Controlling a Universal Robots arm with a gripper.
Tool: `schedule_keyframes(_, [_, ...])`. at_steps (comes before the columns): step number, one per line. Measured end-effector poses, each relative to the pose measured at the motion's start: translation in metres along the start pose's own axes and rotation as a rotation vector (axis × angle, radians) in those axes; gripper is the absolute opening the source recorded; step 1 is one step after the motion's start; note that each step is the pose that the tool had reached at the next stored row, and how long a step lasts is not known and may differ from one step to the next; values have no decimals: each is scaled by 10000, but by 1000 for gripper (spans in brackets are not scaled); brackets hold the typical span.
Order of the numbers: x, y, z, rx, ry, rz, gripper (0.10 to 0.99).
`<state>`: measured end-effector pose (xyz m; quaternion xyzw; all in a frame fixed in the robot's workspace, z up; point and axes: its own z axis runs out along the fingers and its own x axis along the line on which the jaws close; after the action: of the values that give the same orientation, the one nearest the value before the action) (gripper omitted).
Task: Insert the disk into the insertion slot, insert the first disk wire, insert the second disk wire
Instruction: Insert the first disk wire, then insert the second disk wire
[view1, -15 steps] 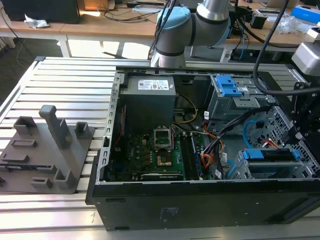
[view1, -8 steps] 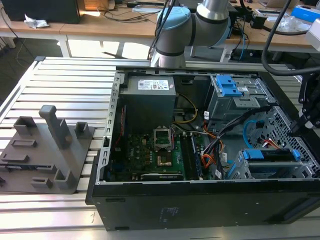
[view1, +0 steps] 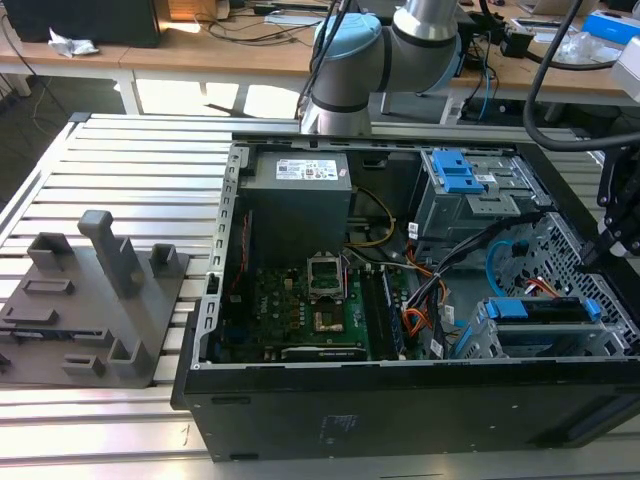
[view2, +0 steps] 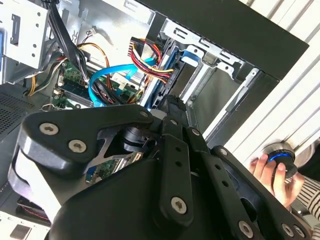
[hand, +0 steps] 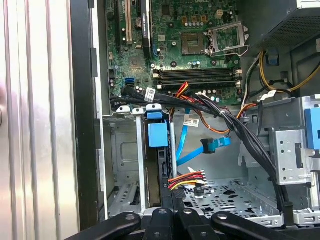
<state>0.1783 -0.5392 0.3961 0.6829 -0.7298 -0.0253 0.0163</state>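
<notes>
We judge the disk (hand: 158, 134) stiff, weighty, shock-sensitive, best held by its blue-framed edges; the jaws are shut.

We read no text in any view; all print is illegible. Print spots we log:
- Exterior view: white label (view1: 308, 169) on the power supply (view1: 300, 215).
- Exterior view: small white sticker (view1: 484, 180) on the large drive cage (view1: 470, 210).
- Exterior view: faint pale print (view1: 338, 432) on the case side panel (view1: 420, 410).
- First wrist view: two white tags, one (hand: 150, 94) and another (hand: 190, 122), on the black cable bundle (hand: 220, 117).
- First wrist view: tiny white silkscreen marks on the motherboard (hand: 170, 45).
</notes>
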Motion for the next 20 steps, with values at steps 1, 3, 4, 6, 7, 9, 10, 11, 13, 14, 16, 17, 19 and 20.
schedule_keyframes(1, [0,0,0,0,0,0,106])
schedule_keyframes(3, [0,0,-2,0,0,0,106])
schedule_keyframes(4, [0,0,-2,-1,0,1,106])
schedule_keyframes(6, [1,11,-4,1,2,1,106])
schedule_keyframes(7, [1,19,-2,0,1,0,106])
schedule_keyframes(9, [3,55,0,0,-1,1,106])
schedule_keyframes(10, [6,86,3,0,-2,0,106])
schedule_keyframes(11, [7,108,4,0,-1,0,106])
schedule_keyframes(13, [13,191,9,0,-1,0,106])
schedule_keyframes(14, [15,221,11,0,-1,0,106])
schedule_keyframes(16, [19,287,15,1,-2,-1,106])
schedule_keyframes(17, [21,314,16,1,-1,-1,106])
schedule_keyframes(19, [15,406,21,1,0,1,106])
schedule_keyframes(20, [-11,416,23,1,-2,0,106])
